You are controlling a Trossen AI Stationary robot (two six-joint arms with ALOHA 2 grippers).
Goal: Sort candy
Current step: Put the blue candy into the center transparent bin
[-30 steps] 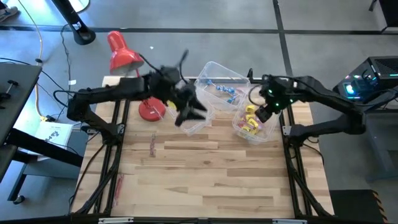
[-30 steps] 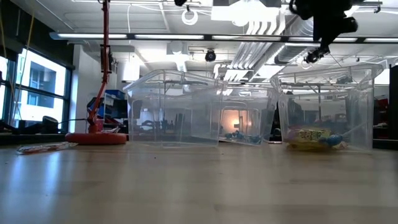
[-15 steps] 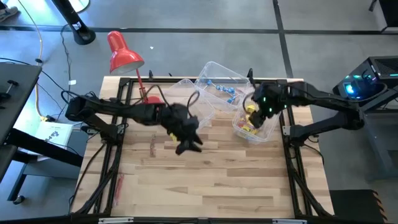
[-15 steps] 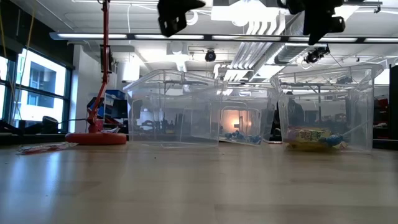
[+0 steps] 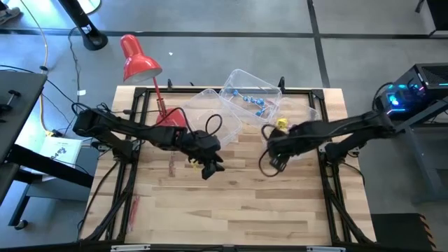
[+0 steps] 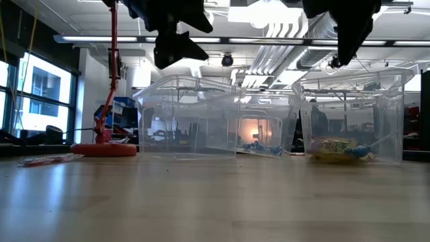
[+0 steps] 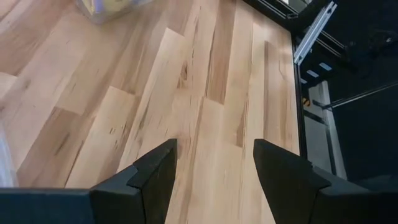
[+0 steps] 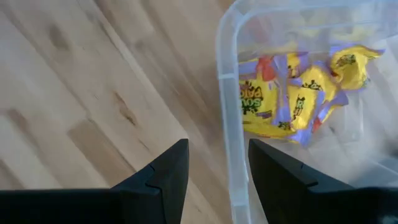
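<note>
Wooden bench, both grippers empty between picks, sorting well under way.

Yellow square packets (image 8: 292, 102) lie in the clear plastic bin (image 8: 227, 93) near the bench's right edge; blue-wrapped pieces on thin sticks (image 5: 252, 100) sit in the clear bin at the back edge. Slim red sticks (image 5: 171, 163) lie loose on the wood toward the left edge, one more (image 5: 133, 207) nearer the front-left corner. Left gripper (image 5: 210, 168) hovers mid-bench, fingers apart, empty. Right gripper (image 8: 217, 171) hangs beside the yellow bin, fingers apart, empty. Next, probably: the right gripper drops into the yellow bin.
</note>
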